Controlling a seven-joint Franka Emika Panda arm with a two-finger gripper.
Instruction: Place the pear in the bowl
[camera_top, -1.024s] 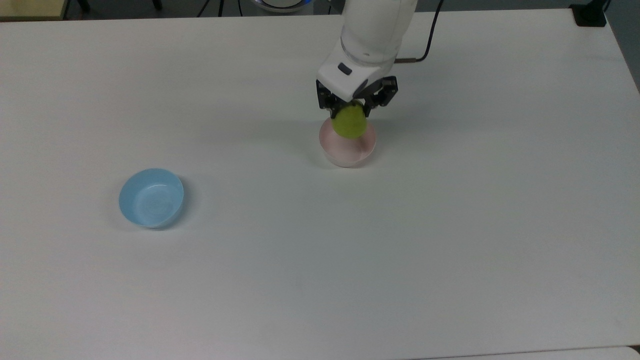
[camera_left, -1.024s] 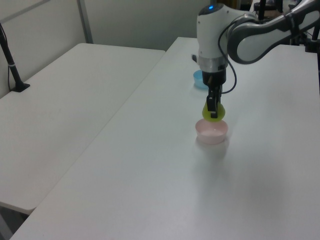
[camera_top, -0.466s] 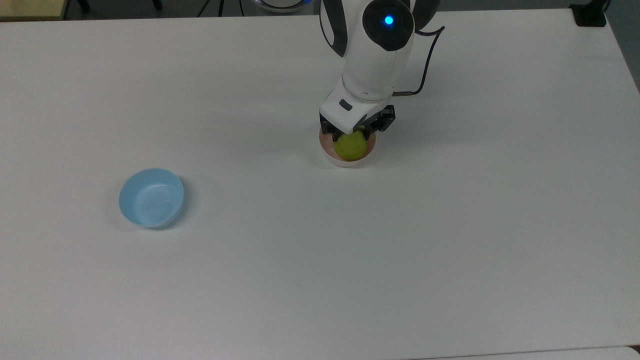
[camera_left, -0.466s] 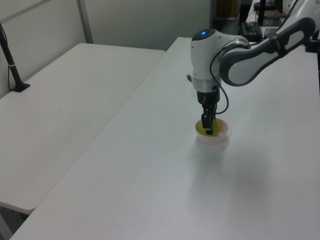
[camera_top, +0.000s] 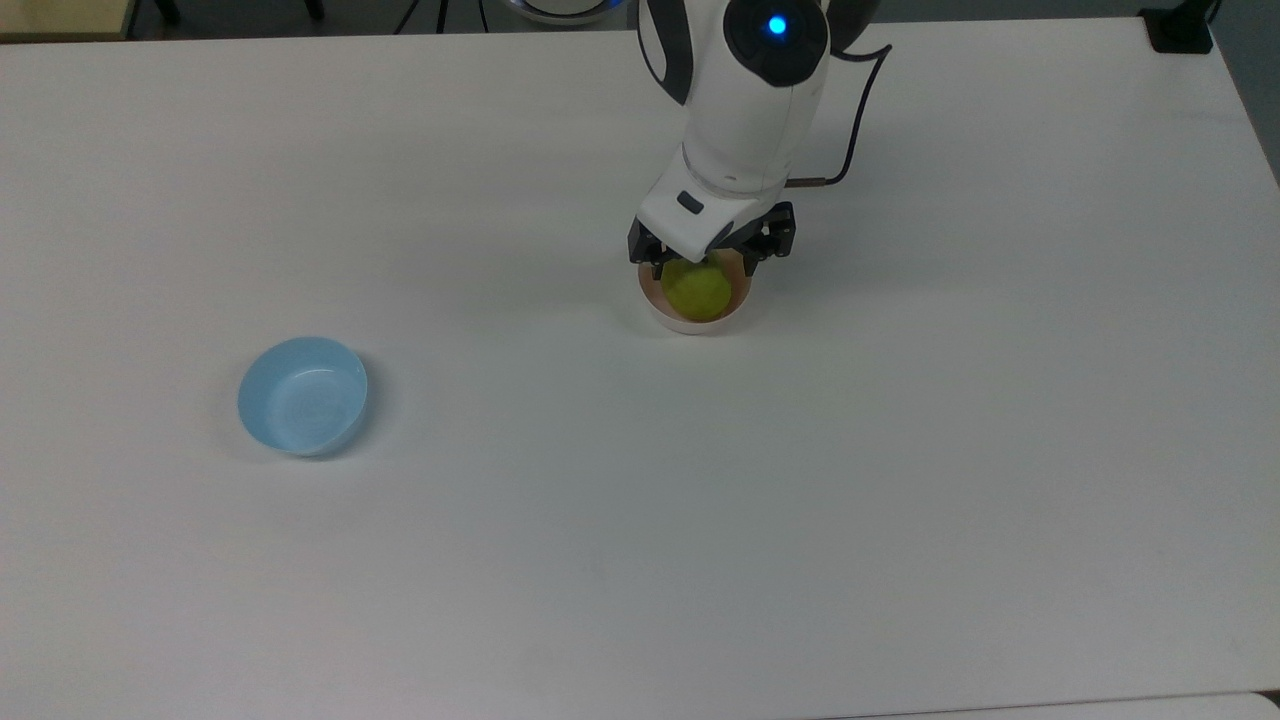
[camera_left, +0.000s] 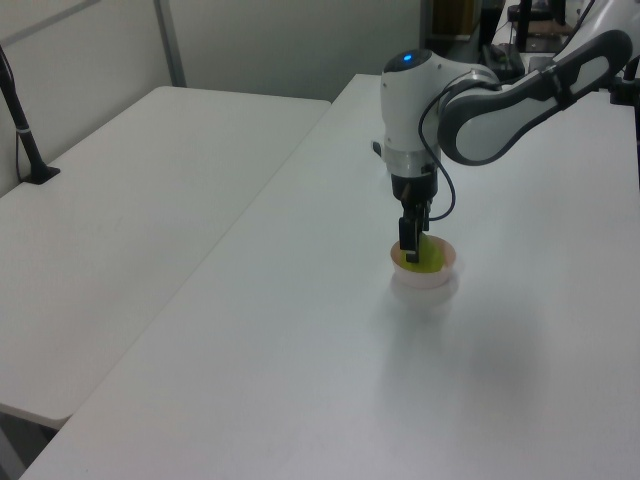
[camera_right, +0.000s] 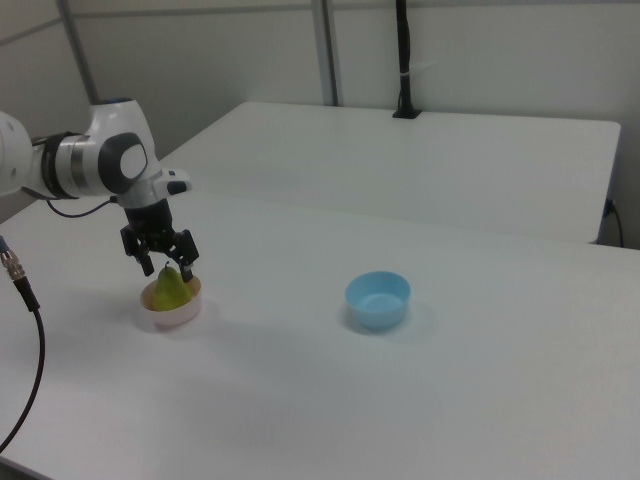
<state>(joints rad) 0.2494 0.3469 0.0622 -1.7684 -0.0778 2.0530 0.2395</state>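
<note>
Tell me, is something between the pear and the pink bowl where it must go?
Nothing visible is. The pear already sits inside the pink bowl, with the gripper open just above it. The blue bowl stands far off on the table.

Pear (camera_top: 697, 290) yellow-green – bowl (camera_top: 660, 312) pale pink, whitish wall – second bowl (camera_top: 303, 396) light blue – table (camera_top: 700, 520) white.

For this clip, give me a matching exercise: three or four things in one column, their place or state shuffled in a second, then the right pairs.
Things:
1. pear
2. pink bowl
3. blue bowl
4. gripper

States:
A. empty, standing apart on the table
B. open, just above the fruit
C. sitting inside a bowl, stem up
D. holding the fruit, under the arm

Pairs: 1-C, 2-D, 3-A, 4-B
</note>
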